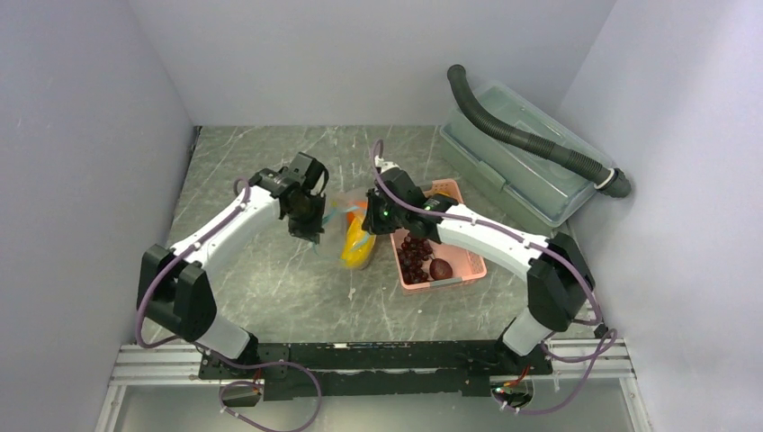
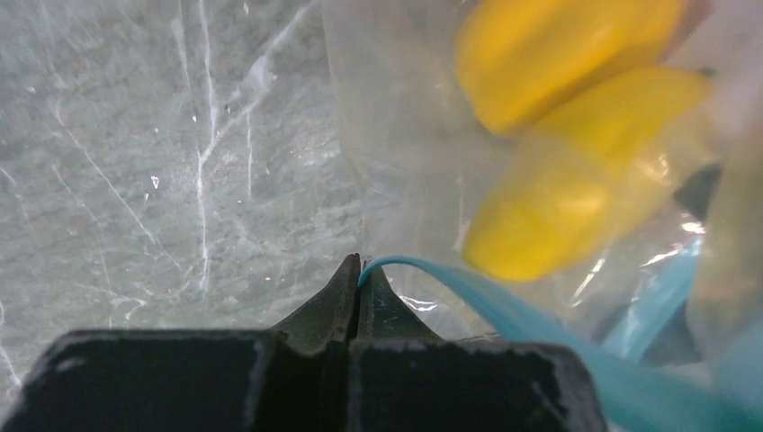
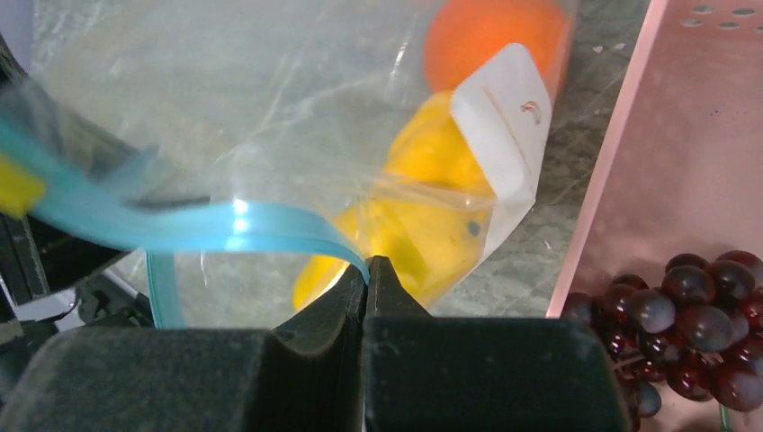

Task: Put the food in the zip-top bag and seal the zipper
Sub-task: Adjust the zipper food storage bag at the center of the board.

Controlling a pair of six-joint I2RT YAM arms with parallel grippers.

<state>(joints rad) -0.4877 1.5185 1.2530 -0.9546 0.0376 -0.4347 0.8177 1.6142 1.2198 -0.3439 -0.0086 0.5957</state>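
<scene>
The zip-top bag [image 1: 354, 241] sits near the middle of the tabletop [image 1: 270, 279], stretched between the two arms and just left of a pink basket [image 1: 471, 267]. The left gripper [image 2: 360, 270] has its jaws pressed together on the blue-teal zipper [image 2: 468, 292] at one end of the bag's mouth. The right gripper [image 3: 367, 270] is clamped the same way on the other end of that strip, which curves away from it in a loose arc. The mouth looks open between the two pinch points, with the strip's two sides running apart.

Through the clear plastic show an orange [image 3: 490, 36] and yellow fruits [image 3: 423, 234], already inside the bag. A white label [image 3: 504, 117] lies on the bag's side facing the right wrist camera.

Dark purple grapes [image 3: 684, 306] lie in the basket, with a dark reddish-brown round fruit [image 1: 441, 268] beside them toward the tabletop's near edge. A clear lidded storage box [image 1: 522, 175] stands at the far right corner of the tabletop, and a dark ribbed hose [image 1: 531, 139] lies across its lid. Whether the bag's bottom rests on the tabletop or hangs just above it cannot be told.
</scene>
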